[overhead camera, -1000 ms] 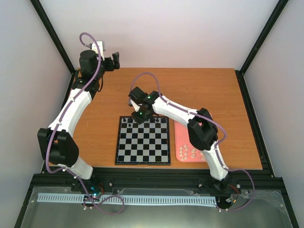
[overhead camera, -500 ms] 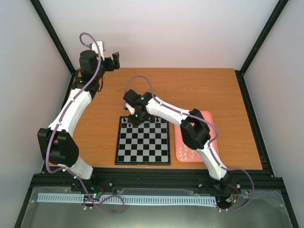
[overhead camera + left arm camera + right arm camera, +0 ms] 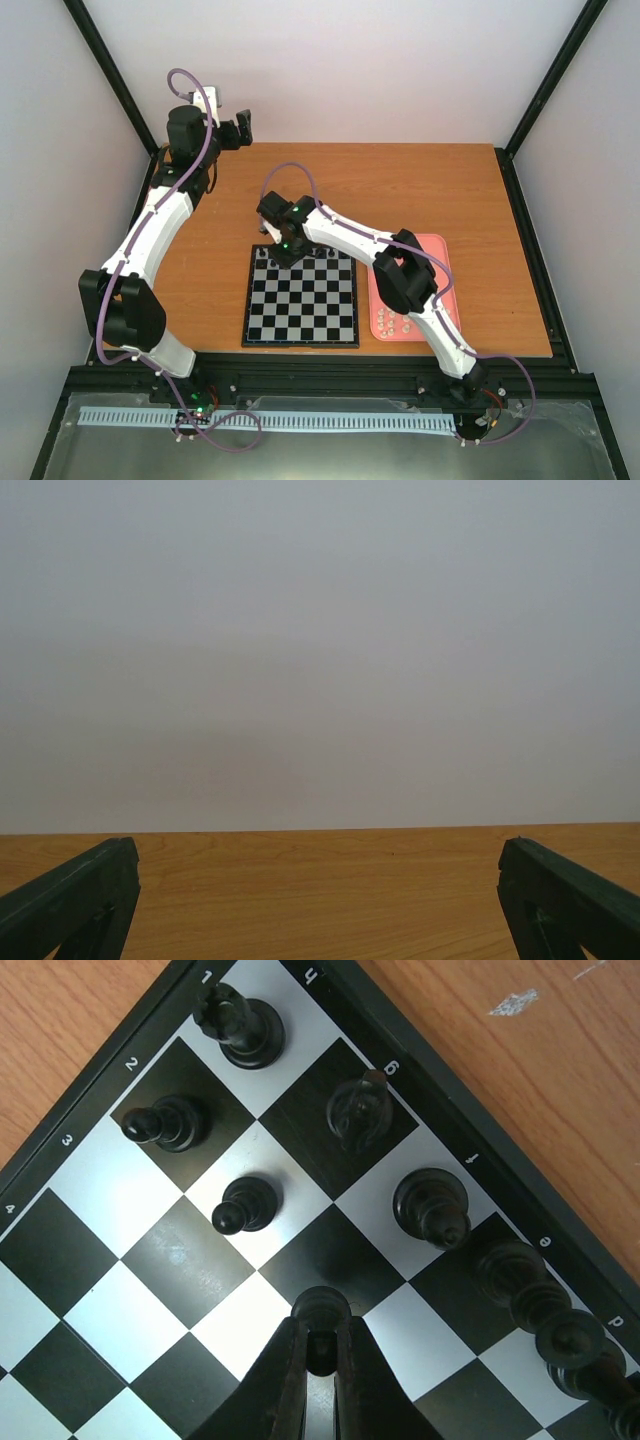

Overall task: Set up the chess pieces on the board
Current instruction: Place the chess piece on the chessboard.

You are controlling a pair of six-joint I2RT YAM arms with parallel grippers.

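Jaws of right gripper (image 3: 322, 1336) clenched on tiny black chess pawn (image 3: 322, 1310), far left corner of black-and-silver chequered board (image 3: 60, 1250), other black pieces (image 3: 245, 1205) around, left gripper (image 3: 320, 895) spread wide toward white wall (image 3: 320, 630), cream pieces (image 3: 395, 322) on pink tray (image 3: 444, 250), orange wooden table (image 3: 420, 190)

Black pieces (image 3: 245, 1030) crowd the far left corner of the board (image 3: 300, 310), ringing the right gripper (image 3: 320, 1345), whose jaws are closed on a pawn (image 3: 322, 1310). Bare squares open on its near side, and the board's middle and near rows lie free. The right arm (image 3: 350, 232) reaches across the pink tray (image 3: 440, 248) just beside the board. The left gripper (image 3: 243, 128), jaws wide, hangs over the desk's (image 3: 420, 180) far left corner, well apart.
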